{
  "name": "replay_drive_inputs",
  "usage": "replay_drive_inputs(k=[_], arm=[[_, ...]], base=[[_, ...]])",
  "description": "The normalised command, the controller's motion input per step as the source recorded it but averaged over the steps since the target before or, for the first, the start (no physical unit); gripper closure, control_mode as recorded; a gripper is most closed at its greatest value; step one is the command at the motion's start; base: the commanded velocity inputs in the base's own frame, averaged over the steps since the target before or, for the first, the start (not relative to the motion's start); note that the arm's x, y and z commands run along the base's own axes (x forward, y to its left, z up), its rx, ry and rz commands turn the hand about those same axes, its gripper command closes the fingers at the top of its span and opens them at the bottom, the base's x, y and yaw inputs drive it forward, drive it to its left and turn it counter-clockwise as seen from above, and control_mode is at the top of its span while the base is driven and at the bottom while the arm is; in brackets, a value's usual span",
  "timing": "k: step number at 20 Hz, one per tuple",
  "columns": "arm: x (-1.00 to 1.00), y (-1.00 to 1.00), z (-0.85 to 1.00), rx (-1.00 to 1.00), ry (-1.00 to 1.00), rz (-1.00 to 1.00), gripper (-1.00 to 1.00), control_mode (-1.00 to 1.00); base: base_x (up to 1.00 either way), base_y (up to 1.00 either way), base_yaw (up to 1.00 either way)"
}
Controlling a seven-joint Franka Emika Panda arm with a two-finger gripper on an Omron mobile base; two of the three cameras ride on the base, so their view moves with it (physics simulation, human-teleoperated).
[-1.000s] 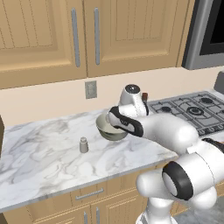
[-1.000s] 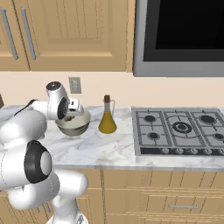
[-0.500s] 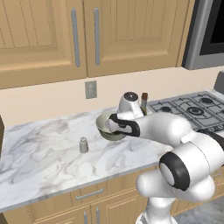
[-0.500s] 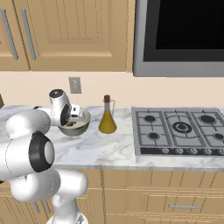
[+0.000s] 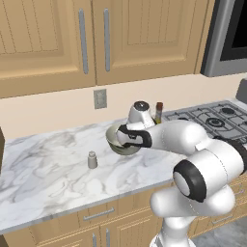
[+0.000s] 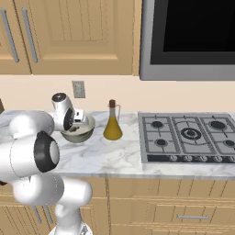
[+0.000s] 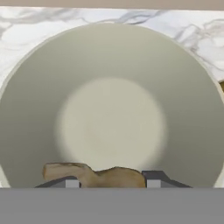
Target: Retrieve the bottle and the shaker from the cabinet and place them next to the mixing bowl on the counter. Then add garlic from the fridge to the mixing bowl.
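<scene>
Garlic [image 7: 98, 175]: a tan, lumpy piece lies between the two dark finger tips at the bottom of the hand view, its long axis running across the gap from one tip to the other. The gripper [image 7: 110, 181] appears closed on it, though the contact faces are hidden by the tips themselves.

Mixing bowl [image 7: 111, 105]: directly ahead of the hand along the gripper axis. The pale bowl floor sits centred in the view, above the garlic, and the rim shows on the left, top and right, its lower edge hidden behind the gripper. Judged from this alignment, the coming move is a shift further over the bowl's middle, before the release.

Position on the worktop: in the right base view the gripper [image 6: 79, 120] hangs just over the mixing bowl [image 6: 79, 131], which stands near the back edge. The bottle [image 6: 112, 122] stands just beside the bowl, toward the cooktop [image 6: 188, 135]. The shaker [image 5: 92, 160] stands on the other side of the bowl, near but apart.
</scene>
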Motion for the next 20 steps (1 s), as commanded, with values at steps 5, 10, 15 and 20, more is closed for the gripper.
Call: replay_drive_inputs(k=[5, 10, 15, 20], arm=[[0.15, 0.24, 0.00, 0.00, 0.00, 0.00, 1.00, -1.00], [0.15, 0.02, 0.00, 0.00, 0.03, 0.00, 1.00, -1.00], [0.14, 0.00, -0.09, 0.00, 0.04, -0.02, 1.00, -1.00], [0.01, 0.00, -0.21, 0.00, 0.04, -0.02, 1.00, -1.00]], base=[[0.00, 0.00, 0.00], [0.00, 0.00, 0.00], [0.00, 0.00, 0.00], [0.00, 0.00, 0.00]])
